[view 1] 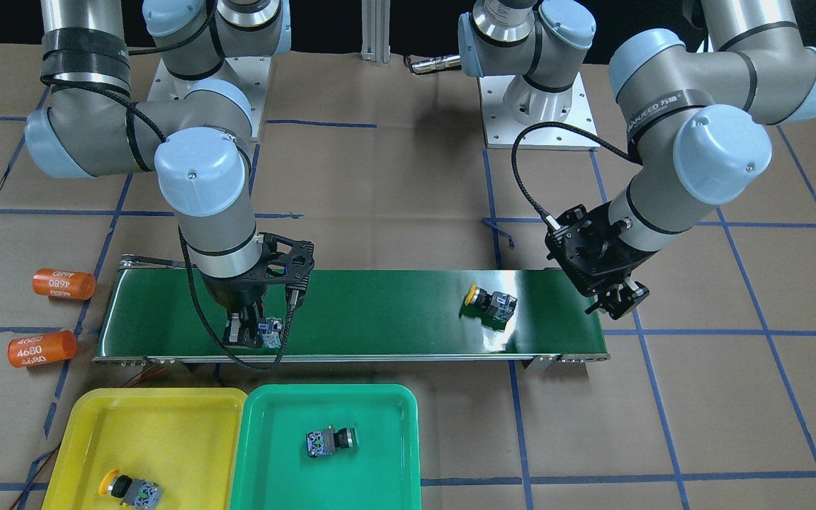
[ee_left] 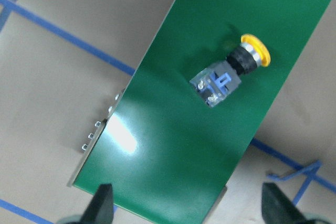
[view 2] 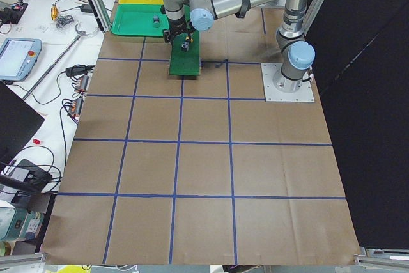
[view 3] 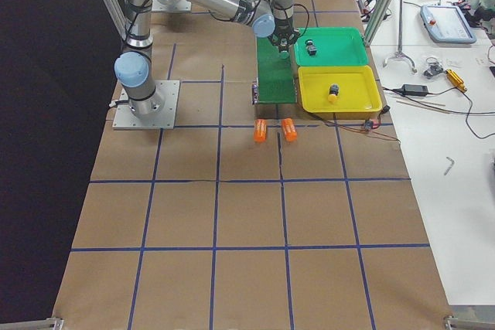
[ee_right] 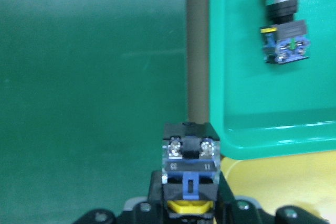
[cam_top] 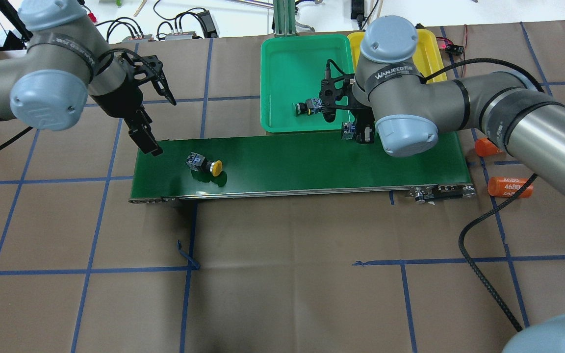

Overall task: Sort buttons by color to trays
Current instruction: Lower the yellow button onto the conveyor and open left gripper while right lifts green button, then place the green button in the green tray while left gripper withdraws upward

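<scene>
- Brown paper with a blue tape grid covers the table [view 1: 394, 212], and a dark green conveyor belt [view 1: 380, 312] lies across it.
- The right gripper [view 1: 256, 334] is clamped on a green-capped button [ee_right: 190, 156], cap toward its palm, over the belt's edge.
- Just ahead of it lies the green tray [view 1: 380, 482], holding a green-capped button [view 1: 330, 440]. Beside that, the yellow tray [view 1: 167, 439] holds a yellow button [view 1: 128, 489].
- The left gripper [cam_top: 162, 126] hangs spread wide and empty. A loose yellow button [cam_top: 203, 163] lies on the belt just beyond its fingertips.
</scene>
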